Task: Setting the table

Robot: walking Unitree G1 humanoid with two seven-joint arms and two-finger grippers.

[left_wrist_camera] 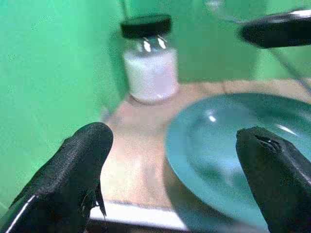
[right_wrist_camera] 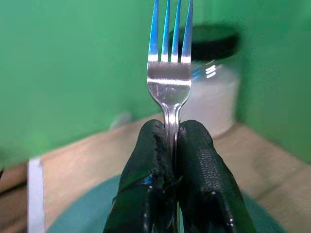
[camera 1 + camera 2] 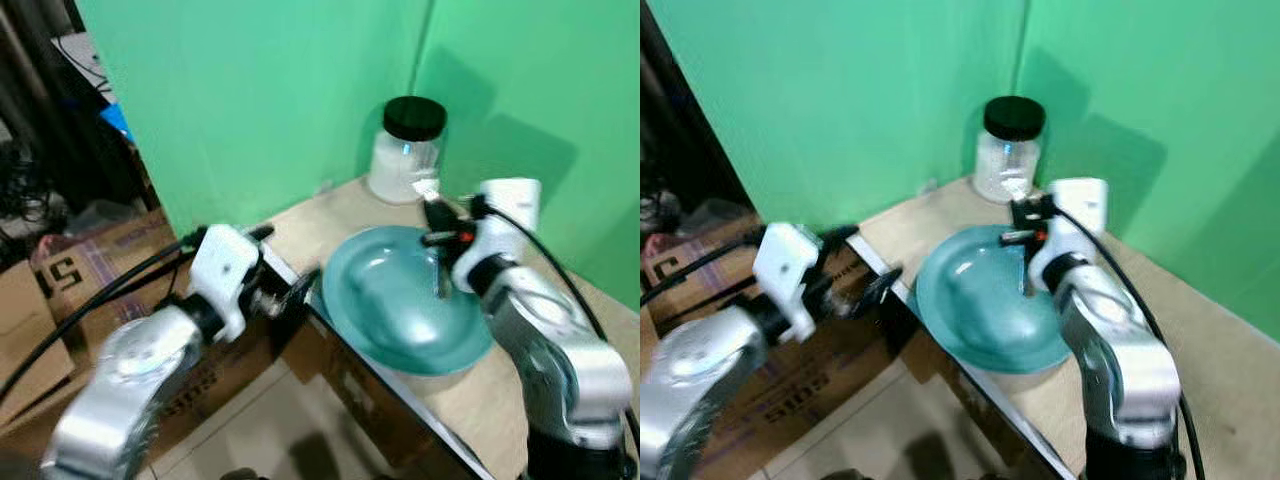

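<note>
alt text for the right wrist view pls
The right pincer is shut on a silver fork, tines pointing up, above a teal plate. Behind, blurred, a black-lidded jar of white contents stands on a wooden table against a green wall.

Teal plate at the bench edge; black-lidded jar behind it. Right gripper above the plate; left gripper beside its rim, over cardboard boxes.
</note>
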